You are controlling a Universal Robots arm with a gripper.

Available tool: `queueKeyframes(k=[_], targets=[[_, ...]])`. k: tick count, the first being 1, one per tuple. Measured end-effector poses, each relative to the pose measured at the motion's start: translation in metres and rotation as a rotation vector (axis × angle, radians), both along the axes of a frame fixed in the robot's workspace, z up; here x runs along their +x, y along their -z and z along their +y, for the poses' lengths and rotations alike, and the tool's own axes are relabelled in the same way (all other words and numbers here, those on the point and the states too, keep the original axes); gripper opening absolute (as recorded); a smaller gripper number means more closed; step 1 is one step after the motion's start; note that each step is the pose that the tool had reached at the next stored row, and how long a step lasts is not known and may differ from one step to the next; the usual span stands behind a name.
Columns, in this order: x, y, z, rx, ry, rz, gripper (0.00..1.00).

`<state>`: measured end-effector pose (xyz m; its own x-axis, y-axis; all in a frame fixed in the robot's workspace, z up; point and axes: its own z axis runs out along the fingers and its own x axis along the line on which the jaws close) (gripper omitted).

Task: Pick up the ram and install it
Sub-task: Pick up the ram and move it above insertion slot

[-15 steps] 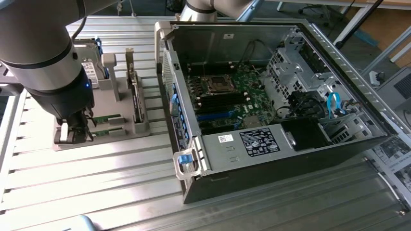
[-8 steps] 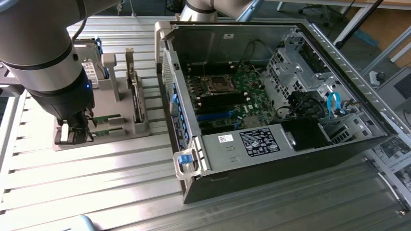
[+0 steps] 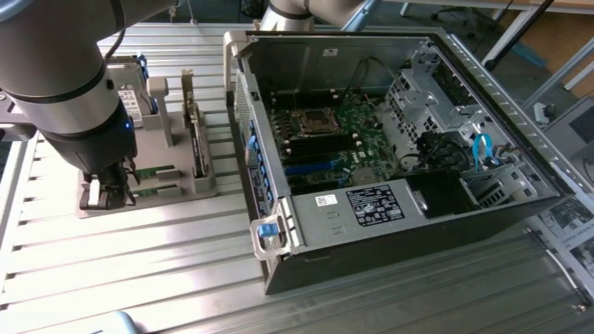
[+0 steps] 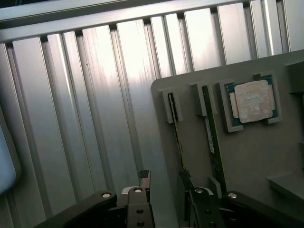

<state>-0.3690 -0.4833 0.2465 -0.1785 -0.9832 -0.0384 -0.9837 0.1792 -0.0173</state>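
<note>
Gripper (image 4: pixel 164 183) partly open, holding nothing, near ram (image 4: pixel 176 128) — wrist view: processor (image 4: pixel 251 100); exterior view: open computer case (image 3: pixel 307 62).

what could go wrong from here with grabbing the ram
1. The open gripper hangs over the ram, but the stick looks off-centre between the jaws, so closing might tilt it in its slot instead of gripping it squarely.
2. The second stick stands close alongside on the tray. If the gripper comes down slightly off line, it could clip that one.
</note>
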Motion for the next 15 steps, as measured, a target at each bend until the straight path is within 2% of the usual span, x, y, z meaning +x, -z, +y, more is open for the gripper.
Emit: queueKeyframes(k=[15], targets=[[0.0000,0.0042,0.0008,0.0001,0.000,-0.0002,0.36]])
